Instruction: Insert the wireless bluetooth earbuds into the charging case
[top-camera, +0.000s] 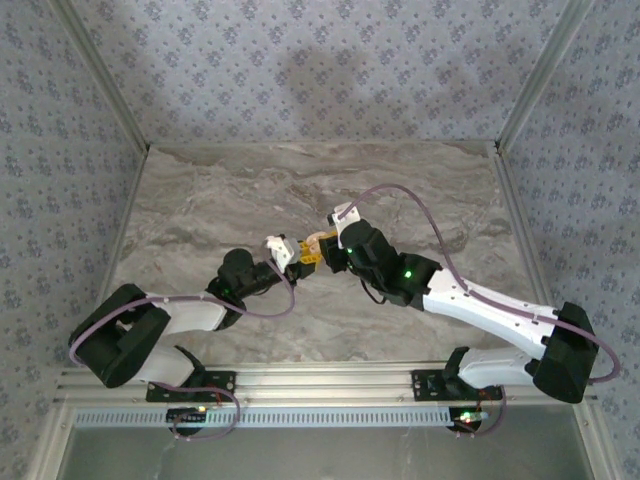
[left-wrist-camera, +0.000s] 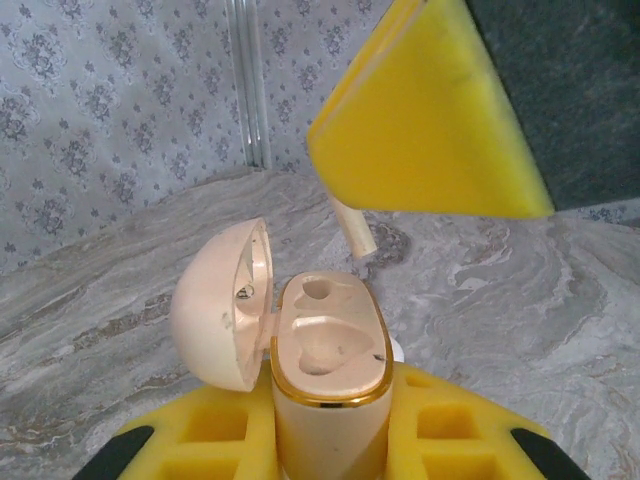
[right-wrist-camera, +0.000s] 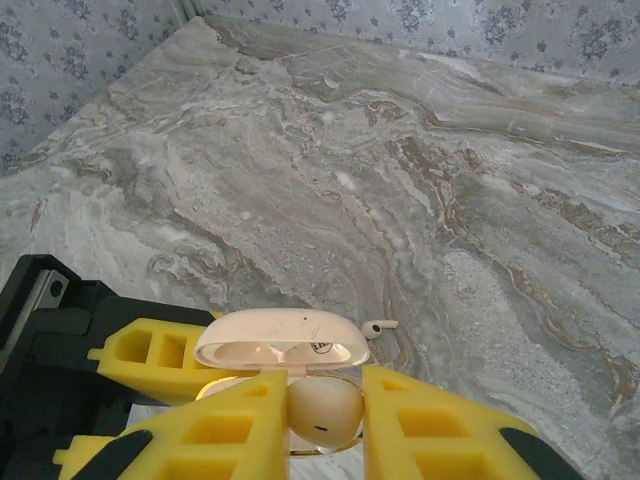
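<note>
Cream plastic over cream plastic: the earbud pinched in my right gripper hangs just above and slightly to the right of the charging case. Its stem points down toward the open sockets without touching them. My left gripper is clamped on the case body and holds it upright, lid swung open to the left. Both sockets look empty, so lowering falls to my right arm.

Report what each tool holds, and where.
Left tool clamps the charging case by its lower body; right tool pinches an earbud by its bulb end, stem poking free.
</note>
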